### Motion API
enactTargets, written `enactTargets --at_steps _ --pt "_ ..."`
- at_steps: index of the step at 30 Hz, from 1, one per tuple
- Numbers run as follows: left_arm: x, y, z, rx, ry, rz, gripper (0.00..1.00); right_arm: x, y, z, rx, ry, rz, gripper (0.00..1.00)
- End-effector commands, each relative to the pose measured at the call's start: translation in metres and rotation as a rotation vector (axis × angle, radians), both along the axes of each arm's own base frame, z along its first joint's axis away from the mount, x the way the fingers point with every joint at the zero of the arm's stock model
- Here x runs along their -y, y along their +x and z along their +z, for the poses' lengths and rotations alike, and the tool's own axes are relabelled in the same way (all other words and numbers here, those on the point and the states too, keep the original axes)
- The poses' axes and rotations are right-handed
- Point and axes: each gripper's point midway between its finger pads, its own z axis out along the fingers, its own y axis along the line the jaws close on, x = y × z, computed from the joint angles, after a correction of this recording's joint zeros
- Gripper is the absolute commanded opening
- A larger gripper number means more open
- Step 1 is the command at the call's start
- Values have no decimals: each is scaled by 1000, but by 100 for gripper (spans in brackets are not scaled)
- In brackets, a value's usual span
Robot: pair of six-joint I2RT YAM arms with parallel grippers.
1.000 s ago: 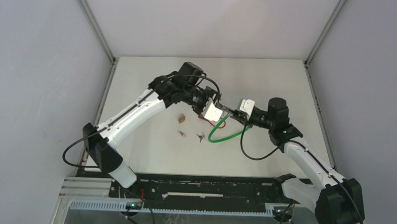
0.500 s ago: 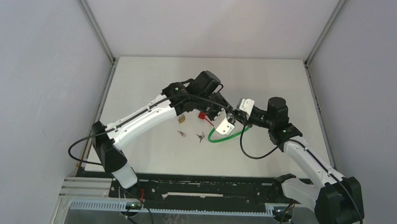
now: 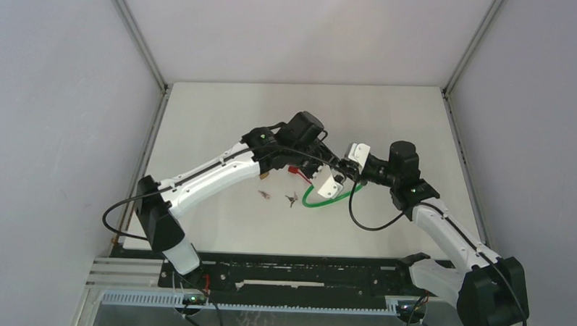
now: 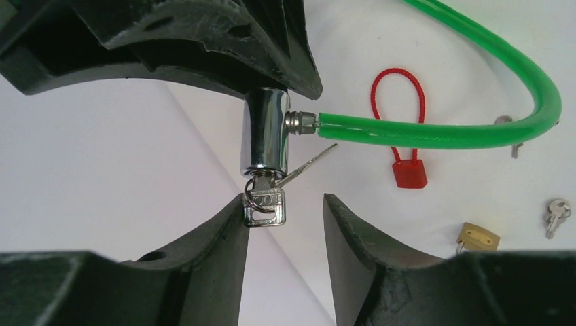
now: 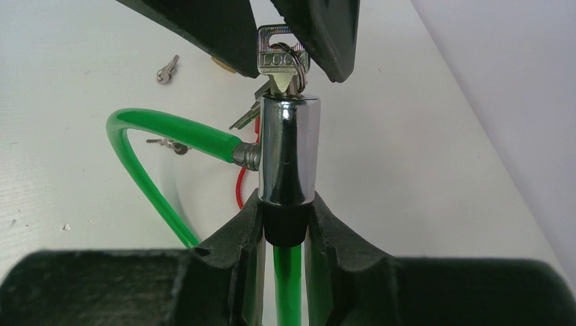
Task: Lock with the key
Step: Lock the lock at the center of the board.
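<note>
Two grippers meet over the middle of the white table (image 3: 222, 110): the right gripper (image 5: 285, 210) clamps the chrome cylinder lock with green cable (image 5: 289, 149). The left gripper (image 4: 284, 210) stands parted astride the inserted silver key (image 4: 265, 207), which touches one jaw.

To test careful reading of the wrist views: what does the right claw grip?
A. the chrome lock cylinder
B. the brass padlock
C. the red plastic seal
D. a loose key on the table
A: the right claw is clamped on the chrome lock cylinder, which has the key in its far end.
</note>
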Motion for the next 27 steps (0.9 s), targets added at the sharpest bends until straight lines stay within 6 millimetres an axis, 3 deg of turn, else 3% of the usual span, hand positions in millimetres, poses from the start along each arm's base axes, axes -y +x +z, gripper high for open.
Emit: enactTargets --at_steps 1,8,11,17,21,25,27 --pt "-7 -4 26 -26 -113 83 51 3 -8 -20 -112 -24 -4 0" --pt "-44 18 30 -165 -305 307 65 4 -6 -20 -110 -20 -18 0" --pt "-54 10 24 -315 -408 410 70 4 -6 -19 -110 -17 -22 0" --pt "-23 -49 -6 -886 -579 525 65 5 -3 -19 -118 -11 -37 0" --pt "1 -56 -9 -1089 -676 567 62 5 -4 -18 -117 -9 -39 0" --pt "11 -47 -14 -1151 -720 630 60 7 -3 -15 -113 -5 -45 0" --pt "14 -42 -18 -1158 -732 663 54 7 -4 -15 -111 -2 -45 0"
